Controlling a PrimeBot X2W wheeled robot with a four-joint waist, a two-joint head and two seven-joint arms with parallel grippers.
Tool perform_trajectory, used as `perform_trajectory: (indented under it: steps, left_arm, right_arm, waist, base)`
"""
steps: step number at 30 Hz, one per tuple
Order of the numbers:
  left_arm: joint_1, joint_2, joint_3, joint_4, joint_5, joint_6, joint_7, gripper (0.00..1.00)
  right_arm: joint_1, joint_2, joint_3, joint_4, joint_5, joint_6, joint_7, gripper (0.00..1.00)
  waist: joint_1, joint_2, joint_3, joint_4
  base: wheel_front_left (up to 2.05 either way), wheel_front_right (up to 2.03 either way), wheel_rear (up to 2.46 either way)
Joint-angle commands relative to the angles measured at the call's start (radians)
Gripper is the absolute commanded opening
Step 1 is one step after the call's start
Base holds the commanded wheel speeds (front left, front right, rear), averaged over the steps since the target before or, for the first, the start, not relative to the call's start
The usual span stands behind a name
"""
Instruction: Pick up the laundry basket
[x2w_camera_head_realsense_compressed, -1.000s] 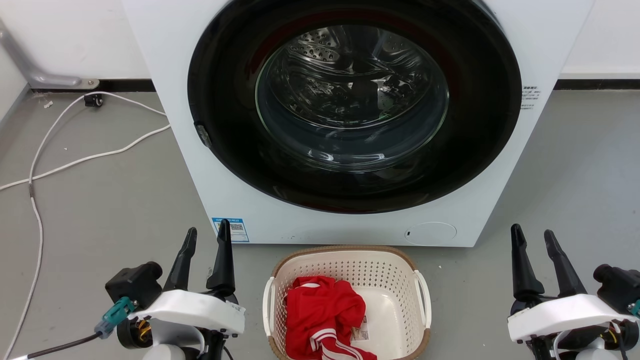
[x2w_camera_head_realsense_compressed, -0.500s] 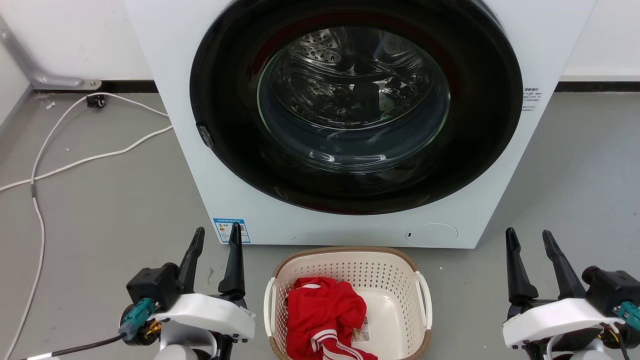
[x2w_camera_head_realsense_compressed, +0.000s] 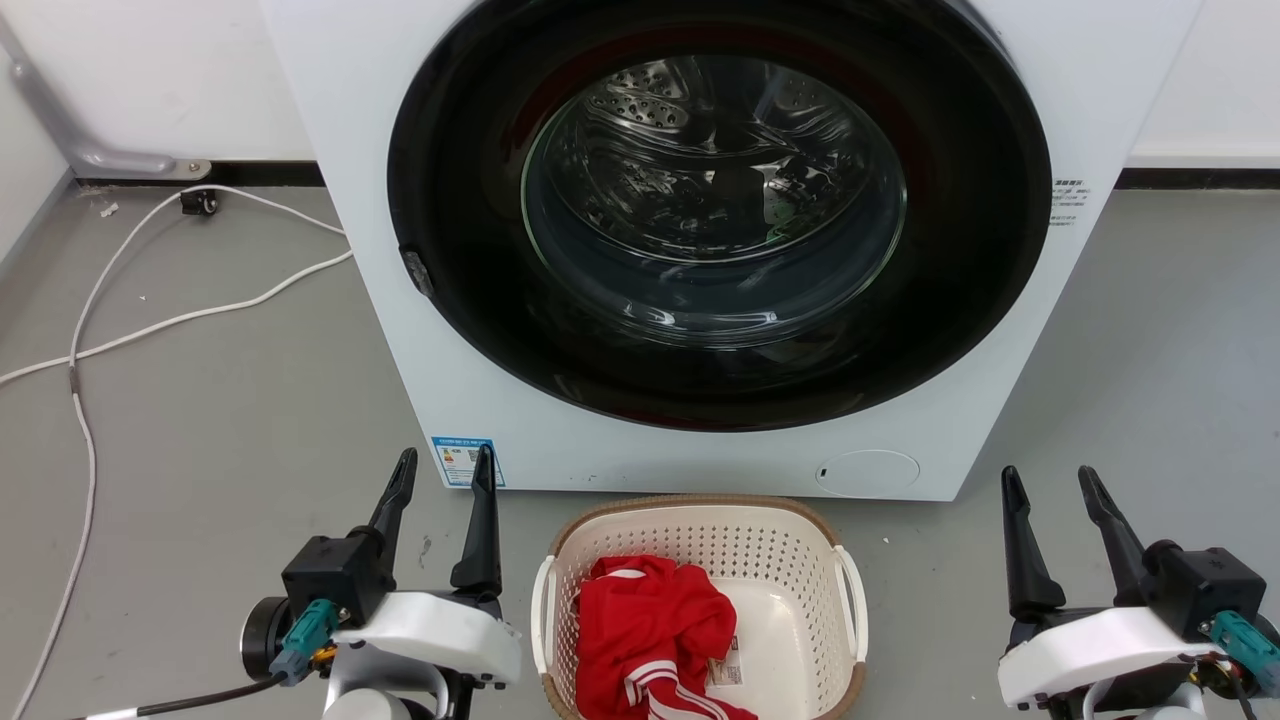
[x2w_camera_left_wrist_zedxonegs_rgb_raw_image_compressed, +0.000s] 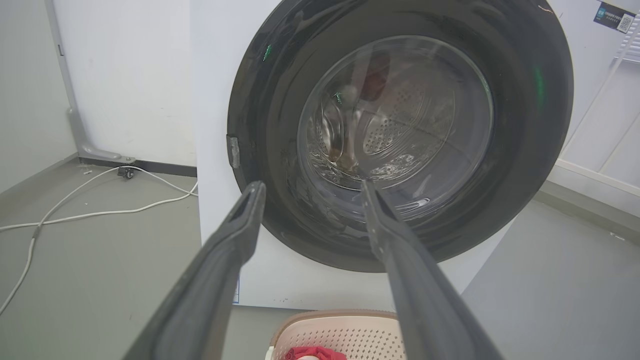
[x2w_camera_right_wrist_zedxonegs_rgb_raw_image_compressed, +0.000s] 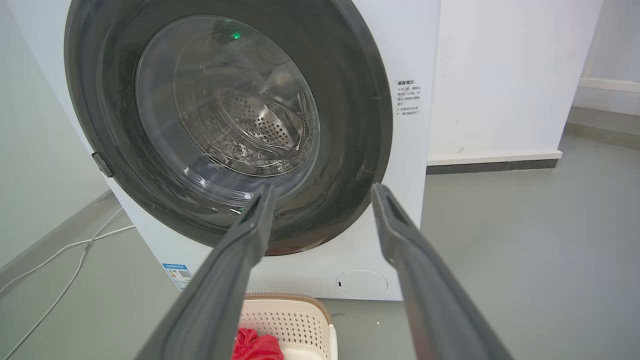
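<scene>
The laundry basket (x2w_camera_head_realsense_compressed: 790, 555), cream-white and perforated with a brown woven rim and white side handles, stands on the grey floor at the bottom centre of the head view, just in front of the washing machine. A red garment (x2w_camera_head_realsense_compressed: 650, 635) with white stripes lies inside it. My left gripper (x2w_camera_head_realsense_compressed: 445, 468) is open, to the left of the basket and apart from it. My right gripper (x2w_camera_head_realsense_compressed: 1052, 480) is open too, farther off to the basket's right. Both hold nothing. The basket's far rim (x2w_camera_left_wrist_zedxonegs_rgb_raw_image_compressed: 345, 316) peeks in at the bottom of the left wrist view, and its corner (x2w_camera_right_wrist_zedxonegs_rgb_raw_image_compressed: 290, 315) in the right wrist view.
A white front-loading washing machine (x2w_camera_head_realsense_compressed: 420, 380) with a closed dark round door (x2w_camera_head_realsense_compressed: 715, 210) rises directly behind the basket. White cables (x2w_camera_head_realsense_compressed: 150, 320) trail over the floor at the left, near a grey wall bracket (x2w_camera_head_realsense_compressed: 110, 155). Grey floor stretches on both sides.
The left gripper has shifted right, closer to the basket's left handle. The right gripper has edged slightly left and down. The head view has drifted a little. The basket stays put.
</scene>
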Motion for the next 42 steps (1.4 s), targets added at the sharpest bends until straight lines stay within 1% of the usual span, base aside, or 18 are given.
perform_trajectory:
  steps: [1,5,20,29,42]
  left_arm:
    - [-0.014,0.001,-0.003,-0.002,0.016,0.001,-0.005,1.00]
    - [-0.010,0.001,-0.011,0.003,0.043,0.006,-0.018,1.00]
    - [-0.016,0.000,-0.008,0.025,0.124,0.021,-0.044,1.00]
    - [-0.018,0.000,-0.007,0.036,0.105,0.020,-0.041,1.00]
    - [-0.019,0.000,-0.008,0.045,0.102,0.023,-0.041,1.00]
  right_arm:
    - [0.004,0.002,0.001,-0.002,-0.017,0.000,-0.008,1.00]
    - [0.007,0.002,0.001,-0.001,-0.054,0.000,-0.019,1.00]
    - [0.017,0.003,-0.007,0.005,-0.113,0.000,-0.046,1.00]
    - [0.011,0.003,-0.012,0.011,-0.086,0.000,-0.044,1.00]
    - [0.005,0.003,-0.015,0.013,-0.084,0.000,-0.046,1.00]
  waist:
    - [0.0000,0.0000,0.000,0.000]
    - [0.0000,0.0000,0.000,0.000]
    - [0.0000,0.0000,0.003,0.001]
    - [0.0000,0.0000,0.006,0.000]
    - [0.0000,0.0000,0.009,-0.001]
  base:
    - [0.00,0.00,0.00]
    - [0.00,0.00,0.00]
    - [0.00,0.00,0.00]
    - [0.00,0.00,0.00]
    - [0.00,0.00,0.00]
